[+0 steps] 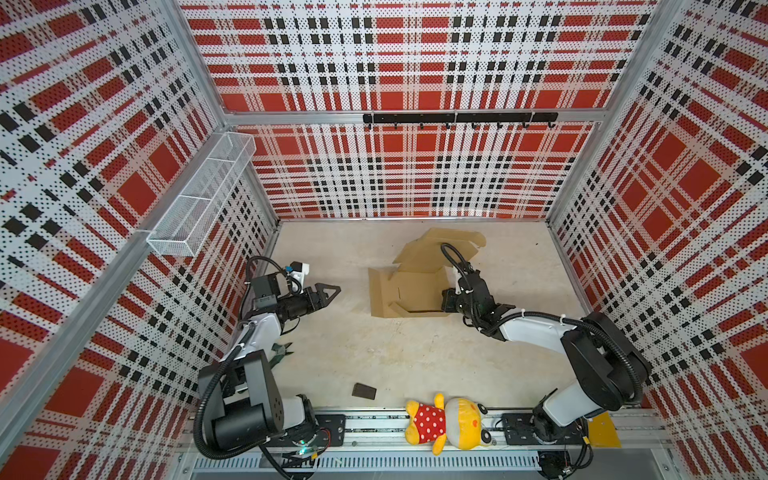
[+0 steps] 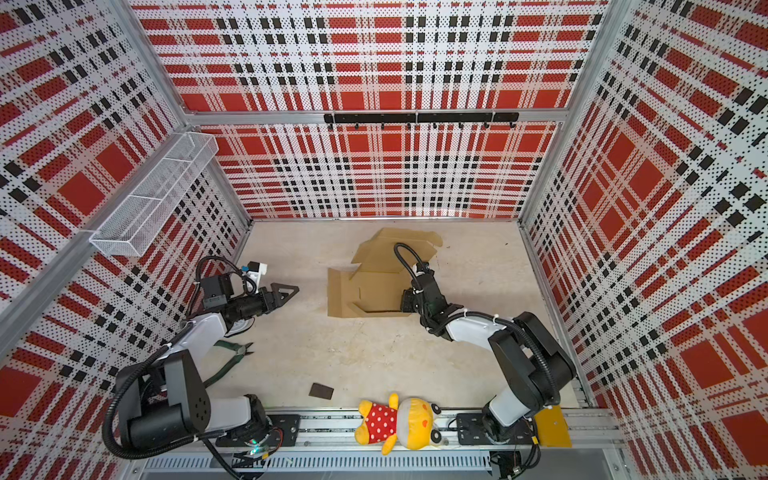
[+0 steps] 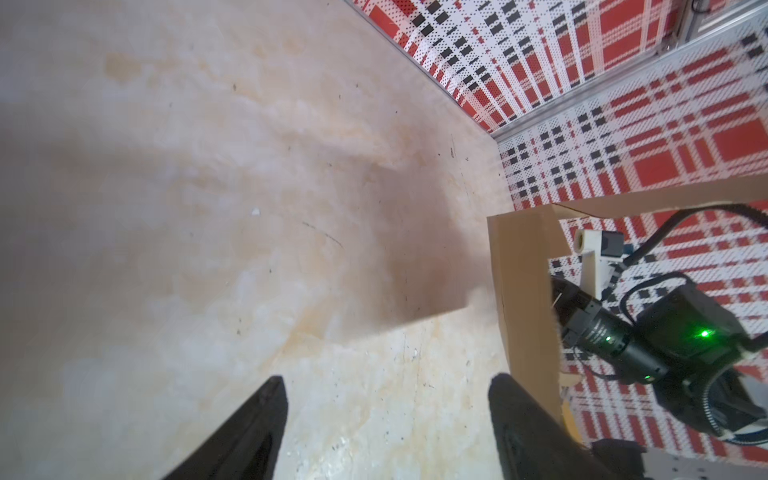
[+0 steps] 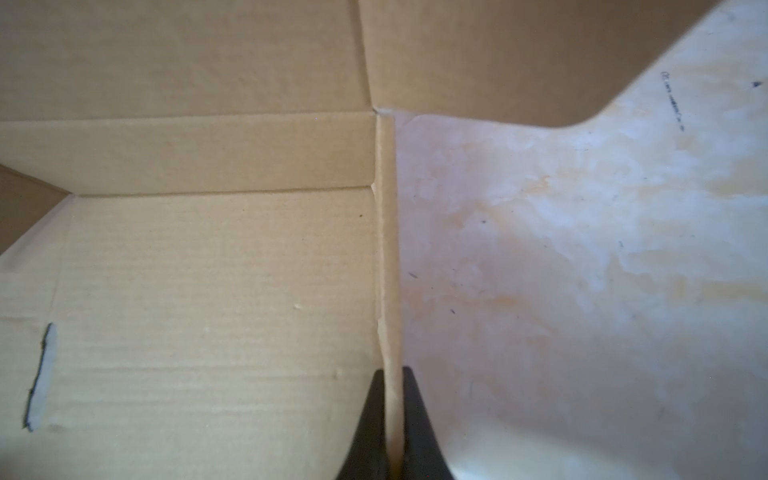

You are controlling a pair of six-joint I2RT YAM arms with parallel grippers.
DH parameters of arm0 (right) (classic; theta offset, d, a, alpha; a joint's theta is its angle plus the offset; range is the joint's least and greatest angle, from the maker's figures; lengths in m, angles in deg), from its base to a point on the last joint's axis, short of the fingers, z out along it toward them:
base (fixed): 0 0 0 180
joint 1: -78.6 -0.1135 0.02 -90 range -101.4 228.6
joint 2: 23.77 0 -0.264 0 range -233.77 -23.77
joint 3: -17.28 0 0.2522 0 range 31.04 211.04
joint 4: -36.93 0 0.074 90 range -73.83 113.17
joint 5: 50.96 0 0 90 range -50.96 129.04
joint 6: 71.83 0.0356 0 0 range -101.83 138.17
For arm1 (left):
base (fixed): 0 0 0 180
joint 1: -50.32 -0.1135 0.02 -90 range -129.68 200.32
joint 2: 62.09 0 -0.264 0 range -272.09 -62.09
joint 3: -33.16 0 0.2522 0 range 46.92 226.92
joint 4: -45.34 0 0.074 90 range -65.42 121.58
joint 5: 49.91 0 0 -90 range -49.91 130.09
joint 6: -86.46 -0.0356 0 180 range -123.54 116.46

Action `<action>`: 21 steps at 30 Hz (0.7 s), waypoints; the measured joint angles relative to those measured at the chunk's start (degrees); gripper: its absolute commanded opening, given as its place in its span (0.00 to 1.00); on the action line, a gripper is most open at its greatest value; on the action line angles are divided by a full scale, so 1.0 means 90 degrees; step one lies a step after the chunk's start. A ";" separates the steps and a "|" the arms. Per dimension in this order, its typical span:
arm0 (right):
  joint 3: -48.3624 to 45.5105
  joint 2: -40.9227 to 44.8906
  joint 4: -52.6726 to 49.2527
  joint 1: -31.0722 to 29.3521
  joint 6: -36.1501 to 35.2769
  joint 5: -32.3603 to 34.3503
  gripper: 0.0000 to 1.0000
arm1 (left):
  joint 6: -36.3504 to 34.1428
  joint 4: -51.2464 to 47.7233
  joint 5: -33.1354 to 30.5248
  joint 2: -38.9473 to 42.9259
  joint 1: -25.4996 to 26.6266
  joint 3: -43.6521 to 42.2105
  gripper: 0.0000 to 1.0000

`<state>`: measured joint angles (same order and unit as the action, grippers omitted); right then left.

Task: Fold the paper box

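The paper box (image 1: 415, 286) (image 2: 374, 286), plain brown cardboard, lies partly folded at the middle back of the table, with flaps raised at its far and left sides. My right gripper (image 4: 392, 374) is shut on the box's thin upright right wall (image 4: 388, 249); from above it sits at that wall (image 1: 448, 300). My left gripper (image 1: 332, 296) (image 2: 290, 294) hovers left of the box, apart from it. It is open (image 3: 386, 382) with only bare table between its fingers. A raised cardboard panel (image 3: 523, 291) stands just beyond one fingertip.
Green-handled pliers (image 1: 282, 351) (image 2: 232, 353) lie by the left arm. A small dark brown block (image 1: 364, 390) and a yellow plush toy (image 1: 446, 424) sit near the front rail. A mesh basket (image 1: 199, 199) hangs on the left wall. A hook rail (image 1: 457, 118) crosses the back wall.
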<state>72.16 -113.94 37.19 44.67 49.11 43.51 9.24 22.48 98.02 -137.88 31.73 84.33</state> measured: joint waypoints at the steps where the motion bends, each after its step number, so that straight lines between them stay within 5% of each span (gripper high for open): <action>1: -0.0022 0.0000 0.0041 0.0002 0.0029 -0.0053 0.00 | 0.0148 0.0121 0.0073 0.0056 -0.0002 -0.0102 0.87; 9: -0.0236 0.0000 0.0566 0.0165 0.0362 -0.0413 0.00 | 0.1258 0.1309 0.0537 0.0294 0.0202 -0.0670 0.83; 21: -0.0287 -0.0306 0.1049 0.0182 0.0653 -0.0760 0.00 | 0.2212 0.2234 0.0704 -0.0248 0.1358 -0.0255 0.75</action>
<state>69.58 -116.70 46.63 46.31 54.99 36.66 29.15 42.59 104.36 -140.10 43.95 82.03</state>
